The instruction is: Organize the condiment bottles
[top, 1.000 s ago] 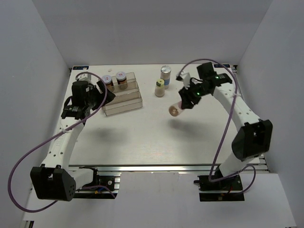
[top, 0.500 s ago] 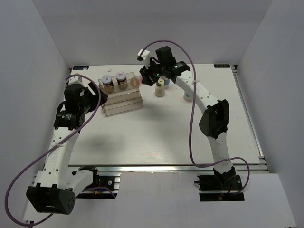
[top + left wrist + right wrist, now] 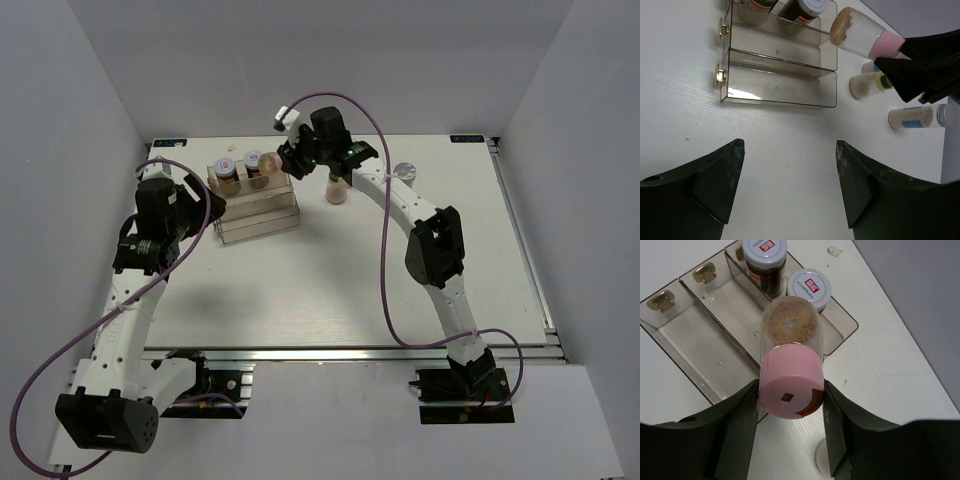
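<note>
The right gripper (image 3: pixel 289 158) is over the far left part of the worktop (image 3: pixel 330 290). Its jaws are squeezed tight on the pink-lidded jar (image 3: pixel 269 163), with one finger on each side of the pink lid. The jar has tan powder inside. It is tipped over in the air, and its bottom points at the clear rack (image 3: pixel 258 213). It hangs over the right end of the rack's back row. I cannot tell if it touches the rack.

The rack sits near the far edge, toward the left corner. Two dark jars (image 3: pixel 228 172) stand side by side in its back row.

The yellow-lidded jar (image 3: pixel 337 187) stands on the worktop just right of the rack, near the middle of the far edge. A white jar (image 3: pixel 403 173) with a silver cap stands farther right along that edge. In the left wrist view, a second white jar (image 3: pixel 871 66) peeks out from behind the yellow-lidded jar.

The left gripper (image 3: pixel 205 205) hangs near the left edge, beside the rack. Its jaws are wide apart and hold nothing.
</note>
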Action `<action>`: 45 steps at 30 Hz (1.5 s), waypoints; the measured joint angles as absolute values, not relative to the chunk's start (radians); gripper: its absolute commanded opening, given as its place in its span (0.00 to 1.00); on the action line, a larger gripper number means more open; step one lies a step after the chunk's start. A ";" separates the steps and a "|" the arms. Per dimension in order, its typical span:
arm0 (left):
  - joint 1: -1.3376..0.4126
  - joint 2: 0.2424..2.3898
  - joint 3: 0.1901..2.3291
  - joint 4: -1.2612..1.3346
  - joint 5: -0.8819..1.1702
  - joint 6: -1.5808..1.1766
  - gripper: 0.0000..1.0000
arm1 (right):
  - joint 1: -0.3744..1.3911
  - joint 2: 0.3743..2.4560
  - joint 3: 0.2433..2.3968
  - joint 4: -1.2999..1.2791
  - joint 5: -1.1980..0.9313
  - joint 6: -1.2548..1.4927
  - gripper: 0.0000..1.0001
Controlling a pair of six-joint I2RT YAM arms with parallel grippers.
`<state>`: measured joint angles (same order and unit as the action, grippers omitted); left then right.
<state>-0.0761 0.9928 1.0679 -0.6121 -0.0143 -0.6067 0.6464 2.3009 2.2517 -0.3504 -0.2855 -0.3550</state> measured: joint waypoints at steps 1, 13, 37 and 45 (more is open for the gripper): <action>-0.076 1.000 1.067 -0.607 -0.014 -0.607 0.83 | 0.651 2.306 2.252 -0.342 -0.282 -0.358 0.00; -0.076 1.142 1.046 -0.467 0.067 -0.611 0.84 | 0.674 2.333 2.223 -0.311 -0.252 -0.403 0.00; -0.076 1.153 1.031 -0.417 0.094 -0.624 0.84 | 0.675 2.397 2.195 -0.308 -0.178 -0.460 0.13; -0.076 1.152 1.021 -0.418 0.094 -0.627 0.84 | 0.675 2.397 2.188 -0.307 -0.170 -0.469 0.62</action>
<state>-0.0761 1.1519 1.0214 -0.4175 0.0944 -0.6266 0.6746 2.3966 2.1880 -0.3073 -0.1703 -0.4694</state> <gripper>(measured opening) 0.840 0.562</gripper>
